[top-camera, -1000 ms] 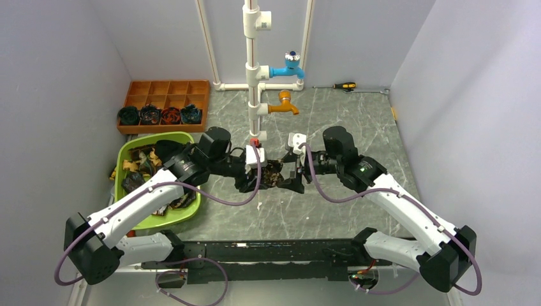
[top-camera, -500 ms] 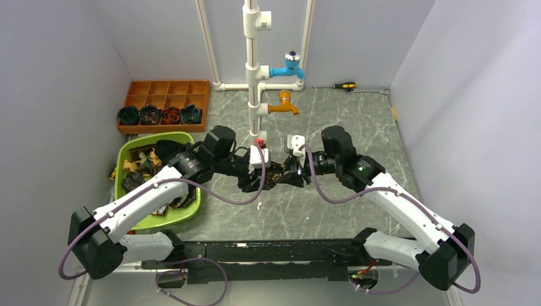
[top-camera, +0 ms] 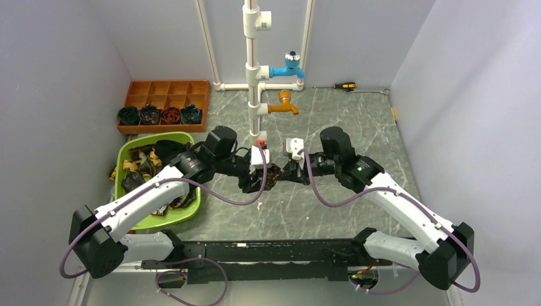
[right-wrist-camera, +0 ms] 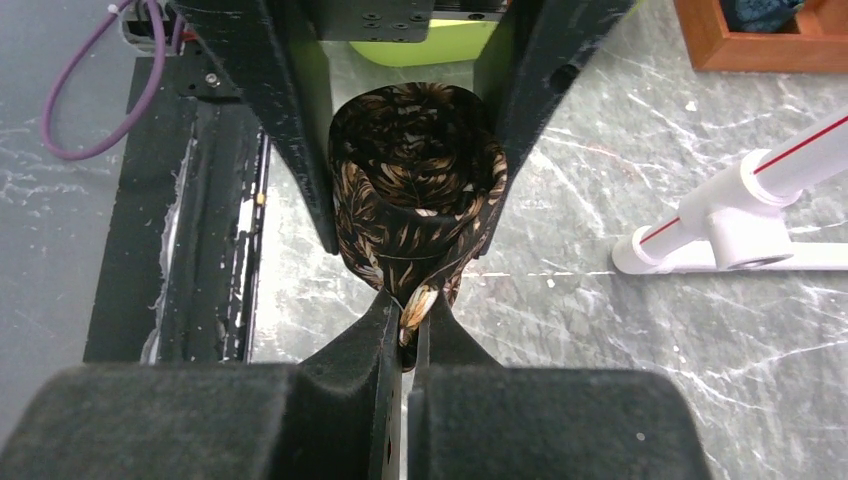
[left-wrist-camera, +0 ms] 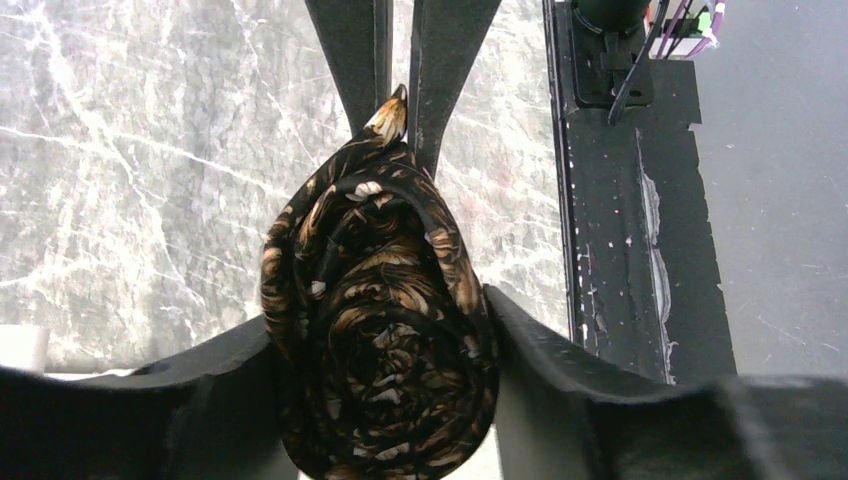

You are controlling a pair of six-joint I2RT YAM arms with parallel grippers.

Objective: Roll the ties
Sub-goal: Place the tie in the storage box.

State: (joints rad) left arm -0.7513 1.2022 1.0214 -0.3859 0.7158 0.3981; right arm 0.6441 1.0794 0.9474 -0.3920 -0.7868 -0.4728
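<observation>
My left tool (left-wrist-camera: 378, 320) is spread partway and clamps one rolled tie (left-wrist-camera: 385, 400) by its flanks, a matte black finger (left-wrist-camera: 560, 360) pressed against each side of the coil. The rolled tie is a soft, limp fabric wound into a fat oval spiral, black with a feathery brown and tan print. It sits over the middle of the grey, white-veined desk (left-wrist-camera: 130, 150), just in front of the white pipe stand (top-camera: 253, 76); it does not touch the stone.

My right tool (right-wrist-camera: 412, 305) faces the left one from the other side. It is pressed together on the pointed tail end (right-wrist-camera: 418, 300) of that same tie, which sticks out of the coil as a pale brown tip (only a sliver shows between the pads).

At the far left stands a brown tray (top-camera: 167, 89) of square compartments, three rows of four. Four more rolled ties (top-camera: 150, 115) fill its near row, one rosette each. Beside it, a glossy green tub (top-camera: 159, 138) holds a crumpled heap of loose ties (top-camera: 137, 166), too tangled to count.

The pipe stand carries two taps, one blue (top-camera: 290, 67) and one orange (top-camera: 284, 105). One screwdriver (top-camera: 344, 85) lies by the back wall.
</observation>
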